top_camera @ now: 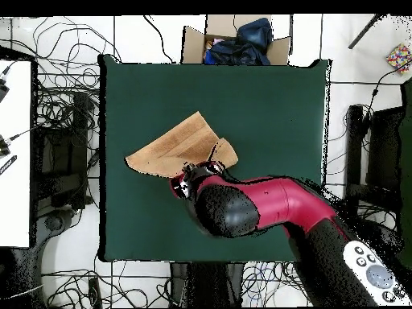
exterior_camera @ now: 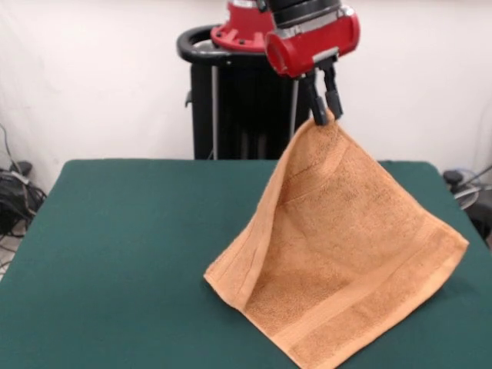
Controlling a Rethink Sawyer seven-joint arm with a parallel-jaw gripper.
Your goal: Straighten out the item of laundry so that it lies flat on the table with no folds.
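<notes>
The dark green table [exterior_camera: 123, 254] carries the lower edge of the orange-tan towel [exterior_camera: 338, 254], which rises tent-like from the tabletop with a fold down its left side and woven border bands along its edges. No label or writing can be made out on it. The gripper [exterior_camera: 324, 115] pinches the towel's top corner, holding it up above the table.

The red and black arm [exterior_camera: 311, 31] is reaching down from above — its gripper [exterior_camera: 323, 115] is hanging at a tilt, black fingers [exterior_camera: 334, 96] pinching together on cloth.
</notes>
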